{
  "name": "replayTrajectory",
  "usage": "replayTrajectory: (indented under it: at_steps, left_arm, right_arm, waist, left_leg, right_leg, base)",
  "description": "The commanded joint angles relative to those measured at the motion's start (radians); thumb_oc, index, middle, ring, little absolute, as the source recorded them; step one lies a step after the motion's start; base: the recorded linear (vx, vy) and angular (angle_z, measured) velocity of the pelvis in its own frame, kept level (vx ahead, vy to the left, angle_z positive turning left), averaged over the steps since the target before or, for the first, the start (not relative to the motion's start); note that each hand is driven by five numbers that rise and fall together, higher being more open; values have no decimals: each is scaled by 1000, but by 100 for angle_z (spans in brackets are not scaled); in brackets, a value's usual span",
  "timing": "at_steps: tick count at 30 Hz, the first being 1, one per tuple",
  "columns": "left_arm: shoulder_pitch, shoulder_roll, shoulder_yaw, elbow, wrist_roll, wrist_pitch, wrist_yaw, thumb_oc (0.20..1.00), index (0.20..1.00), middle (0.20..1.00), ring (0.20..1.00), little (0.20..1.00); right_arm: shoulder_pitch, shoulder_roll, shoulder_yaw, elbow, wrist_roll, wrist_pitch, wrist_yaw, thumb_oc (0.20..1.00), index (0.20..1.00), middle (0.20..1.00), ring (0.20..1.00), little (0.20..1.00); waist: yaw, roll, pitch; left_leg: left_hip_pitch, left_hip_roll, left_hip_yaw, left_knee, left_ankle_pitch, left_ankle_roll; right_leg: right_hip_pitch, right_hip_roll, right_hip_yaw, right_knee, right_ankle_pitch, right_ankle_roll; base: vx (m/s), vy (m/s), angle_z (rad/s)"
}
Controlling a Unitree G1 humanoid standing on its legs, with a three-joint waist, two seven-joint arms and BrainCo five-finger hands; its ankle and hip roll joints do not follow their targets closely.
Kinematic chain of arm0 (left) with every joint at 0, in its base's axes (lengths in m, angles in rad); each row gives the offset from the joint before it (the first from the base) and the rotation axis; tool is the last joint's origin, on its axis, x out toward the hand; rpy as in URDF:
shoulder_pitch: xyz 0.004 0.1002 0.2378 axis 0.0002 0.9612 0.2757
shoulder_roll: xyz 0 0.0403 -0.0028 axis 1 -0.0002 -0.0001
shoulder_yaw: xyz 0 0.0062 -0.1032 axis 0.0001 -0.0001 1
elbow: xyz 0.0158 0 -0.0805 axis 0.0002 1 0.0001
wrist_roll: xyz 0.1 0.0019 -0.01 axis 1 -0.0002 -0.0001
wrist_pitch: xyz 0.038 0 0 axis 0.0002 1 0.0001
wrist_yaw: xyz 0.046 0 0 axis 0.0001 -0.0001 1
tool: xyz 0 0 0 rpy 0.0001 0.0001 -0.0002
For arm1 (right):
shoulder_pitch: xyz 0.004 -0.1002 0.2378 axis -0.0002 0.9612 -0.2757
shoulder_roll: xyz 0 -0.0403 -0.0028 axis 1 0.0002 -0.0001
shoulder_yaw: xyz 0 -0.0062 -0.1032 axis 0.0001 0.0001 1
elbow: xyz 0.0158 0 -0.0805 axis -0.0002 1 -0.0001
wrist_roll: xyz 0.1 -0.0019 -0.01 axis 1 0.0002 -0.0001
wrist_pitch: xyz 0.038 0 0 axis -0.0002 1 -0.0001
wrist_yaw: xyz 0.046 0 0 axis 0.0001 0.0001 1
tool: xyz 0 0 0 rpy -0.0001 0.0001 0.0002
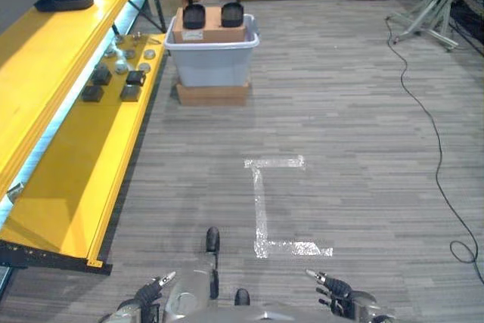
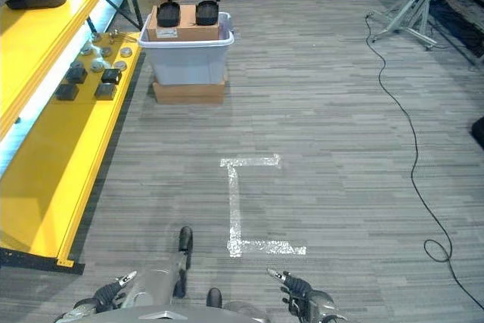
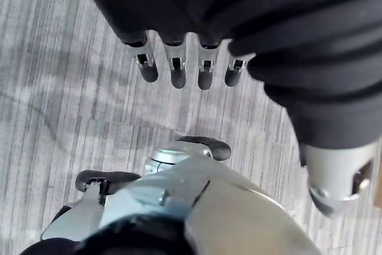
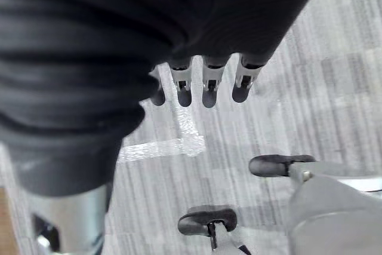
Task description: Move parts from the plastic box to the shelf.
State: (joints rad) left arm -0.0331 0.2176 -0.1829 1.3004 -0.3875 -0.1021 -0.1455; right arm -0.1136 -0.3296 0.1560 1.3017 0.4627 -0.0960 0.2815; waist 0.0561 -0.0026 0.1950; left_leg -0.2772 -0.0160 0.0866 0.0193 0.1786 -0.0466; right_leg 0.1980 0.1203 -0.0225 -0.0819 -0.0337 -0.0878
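Black parts [image 1: 212, 15] sitting on a cardboard carton [image 1: 209, 29] inside grey plastic box [image 1: 212, 62], well ahead of both sets of fingertips, beside yellow shelf [image 1: 76, 149]. Left hand [image 3: 179, 64] and right hand [image 4: 206, 85] relaxed, fingers straight, empty, low over floor.

- A grey plastic box [image 2: 185, 58] is seen on the wood-grain floor [image 2: 318, 134], set on a flat cardboard base [image 2: 189, 92].
- A cardboard carton [image 2: 187, 28] sits in the box, with two black parts [image 2: 168, 13] on top, side by side.
- A yellow shelf [image 2: 57, 164] runs along the left; small dark and silver parts [image 2: 94, 73] are laid on its lower level.
- White tape marks [image 2: 236, 209] are stuck on the floor.
- The left hand [image 2: 106, 293] and right hand [image 2: 296, 289] are seen at the bottom edge, fingers extended, nothing held.
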Motion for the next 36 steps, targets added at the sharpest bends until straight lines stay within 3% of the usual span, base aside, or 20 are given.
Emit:
replayTrajectory:
  at_steps: [1, 4, 7, 9, 10, 11, 13, 15, 20, 22, 23, 24, 25, 27, 30, 31, 32, 34, 35, 36]
  left_arm:
    - [-56, 53, -50, -80, 32, -56, -10, 1000, 1000, 1000, 1000, 1000]
    - [-81, 68, -65, -98, 29, -31, 4, 1000, 1000, 1000, 1000, 1000]
    - [-118, 84, -97, -111, 43, -26, 21, 1000, 1000, 1000, 1000, 1000]
    - [-141, 95, -108, -149, 40, 0, 46, 1000, 1000, 1000, 1000, 1000]
    - [-165, 103, -112, -178, 15, 12, 41, 1000, 1000, 1000, 1000, 1000]
    - [-170, 104, -113, -183, 7, 18, 40, 1000, 1000, 1000, 1000, 1000]
    - [-190, 97, -120, -202, -27, 34, 44, 1000, 1000, 1000, 1000, 1000]
    - [-202, 82, -132, -202, -45, 45, 59, 1000, 1000, 1000, 1000, 1000]
    - [-200, 51, -149, -182, -63, 80, 77, 1000, 1000, 1000, 1000, 1000]
    - [-180, 32, -141, -152, -113, 93, 99, 1000, 1000, 1000, 1000, 1000]
    - [-167, 26, -129, -129, -126, 96, 102, 1000, 1000, 1000, 1000, 1000]
    - [-143, 15, -103, -87, -116, 90, 99, 1000, 1000, 1000, 1000, 1000]
    - [-129, 11, -85, -70, -101, 87, 108, 1000, 1000, 1000, 1000, 1000]
    - [-103, 13, -48, -42, -96, 94, 116, 1000, 1000, 1000, 1000, 1000]
    - [-91, 19, -17, -24, -90, 111, 115, 1000, 1000, 1000, 1000, 1000]
    - [-79, 23, 10, 2, -55, 116, 114, 1000, 1000, 1000, 1000, 1000]
    - [-75, 24, 15, 9, -53, 112, 114, 1000, 1000, 1000, 1000, 1000]
    - [-59, 25, 32, 31, -50, 97, 117, 1000, 1000, 1000, 1000, 1000]
    - [-50, 24, 35, 34, -50, 94, 123, 1000, 1000, 1000, 1000, 1000]
    - [-48, 24, 35, 32, -47, 94, 123, 1000, 1000, 1000, 1000, 1000]
  right_arm:
    - [30, -19, -6, -80, 75, -78, 12, 1000, 1000, 1000, 1000, 1000]
    - [24, -10, -6, -94, 74, -99, 14, 1000, 1000, 1000, 1000, 1000]
    - [7, 5, -8, -116, 173, -129, 16, 1000, 1000, 1000, 1000, 1000]
    - [-6, 14, -9, -167, 205, -155, 13, 1000, 1000, 1000, 1000, 1000]
    - [-11, 8, -2, -210, 208, -151, -4, 1000, 1000, 1000, 1000, 1000]
    - [-11, 5, 0, -214, 214, -148, -2, 1000, 1000, 1000, 1000, 1000]
    - [-9, -4, -3, -236, 242, -142, 4, 1000, 1000, 1000, 1000, 1000]
    - [-8, -6, -8, -239, 220, -127, 6, 1000, 1000, 1000, 1000, 1000]
    - [4, 1, -10, -220, 179, -101, -7, 1000, 1000, 1000, 1000, 1000]
    - [5, 2, 2, -194, 168, -86, -36, 1000, 1000, 1000, 1000, 1000]
    - [3, 1, 7, -172, 132, -86, -49, 1000, 1000, 1000, 1000, 1000]
    - [1, -2, 17, -134, 74, -98, -46, 1000, 1000, 1000, 1000, 1000]
    - [0, -5, 22, -128, 52, -91, -48, 1000, 1000, 1000, 1000, 1000]
    - [2, -14, 32, -124, 4, -68, -54, 1000, 1000, 1000, 1000, 1000]
    - [9, -25, 39, -114, -39, -82, -64, 1000, 1000, 1000, 1000, 1000]
    - [9, -24, 36, -110, -4, -85, -68, 1000, 1000, 1000, 1000, 1000]
    - [7, -24, 33, -110, 0, -86, -68, 1000, 1000, 1000, 1000, 1000]
    - [-2, -23, 29, -111, -13, -105, -72, 1000, 1000, 1000, 1000, 1000]
    - [-4, -25, 33, -111, -35, -120, -72, 1000, 1000, 1000, 1000, 1000]
    - [-3, -26, 34, -110, -35, -122, -71, 1000, 1000, 1000, 1000, 1000]
  waist:
    - [-2, -13, -40]
    - [-6, -18, -54]
    - [-13, -15, -63]
    - [-22, -10, -50]
    - [-43, -18, -37]
    - [-51, -20, -33]
    - [-88, -36, -24]
    - [-115, -51, -27]
    - [-144, -58, -35]
    - [-146, -51, -53]
    - [-143, -45, -61]
    - [-132, -46, -65]
    - [-123, -54, -61]
    - [-100, -78, -48]
    - [-83, -82, -33]
    - [-65, -78, -25]
    - [-63, -76, -25]
    - [-45, -59, -26]
    - [-22, -42, -24]
    - [-12, -36, -22]
  left_leg:
    - [70, -18, 52, 64, -61, 63]
    - [116, -25, 61, 57, -92, 99]
    - [182, -17, 48, 44, -129, 128]
    - [232, -5, 47, 30, -145, 120]
    - [272, -10, 42, 19, -158, 105]
    - [282, -13, 38, 19, -166, 103]
    - [327, -37, 24, 27, -213, 101]
    - [369, -60, 8, 29, -256, 105]
    - [428, -66, -26, 54, -322, 110]
    - [446, -49, -44, 76, -310, 93]
    - [437, -33, -46, 110, -265, 76]
    - [395, -11, -46, 251, -171, 45]
    - [355, -12, -52, 364, -133, 32]
    - [236, -18, -58, 592, -90, 21]
    - [130, 5, -47, 650, -101, 28]
    - [119, 33, -7, 511, -110, 31]
    - [124, 36, 5, 456, -112, 31]
    - [132, 32, 27, 222, -98, 25]
    - [110, 32, 12, 86, -40, 6]
    - [92, 36, 6, 54, -11, -3]
  right_leg:
    - [-31, -101, -4, 178, -65, 114]
    - [-67, -120, -37, 315, -33, 142]
    - [-190, -151, -80, 514, 66, 195]
    - [-244, -178, -129, 455, 65, 194]
    - [-265, -185, -149, 311, 75, 186]
    - [-267, -185, -149, 280, 80, 185]
    - [-307, -193, -133, 163, 145, 195]
    - [-352, -204, -119, 116, 212, 212]
    - [-382, -208, -111, 80, 241, 208]
    - [-354, -190, -108, 68, 230, 178]
    - [-336, -176, -107, 60, 222, 161]
    - [-299, -166, -109, 49, 202, 135]
    - [-276, -168, -107, 47, 190, 122]
    - [-231, -182, -108, 44, 172, 100]
    - [-193, -178, -108, 49, 145, 87]
    - [-147, -167, -114, 31, 123, 94]
    - [-139, -164, -113, 26, 119, 98]
    - [-109, -146, -99, 8, 101, 113]
    - [-81, -129, -81, 4, 84, 116]
    - [-71, -122, -75, 4, 76, 115]
  base:
    - [177, 146, -29]
    - [230, 153, -13]
    - [241, 93, -4]
    - [382, -25, 5]
    - [349, -80, 14]
    - [426, -93, 7]
    - [377, -62, 25]
    - [400, -68, 27]
    - [403, -153, 23]
    - [361, -177, 36]
    - [296, -178, 50]
    - [367, -246, 54]
    - [345, -261, 25]
    - [276, -219, -21]
    - [268, -107, -16]
    - [325, 10, -2]
    - [495, 77, -13]
    - [415, 151, -24]
    - [390, 147, -16]
    - [459, 184, -6]
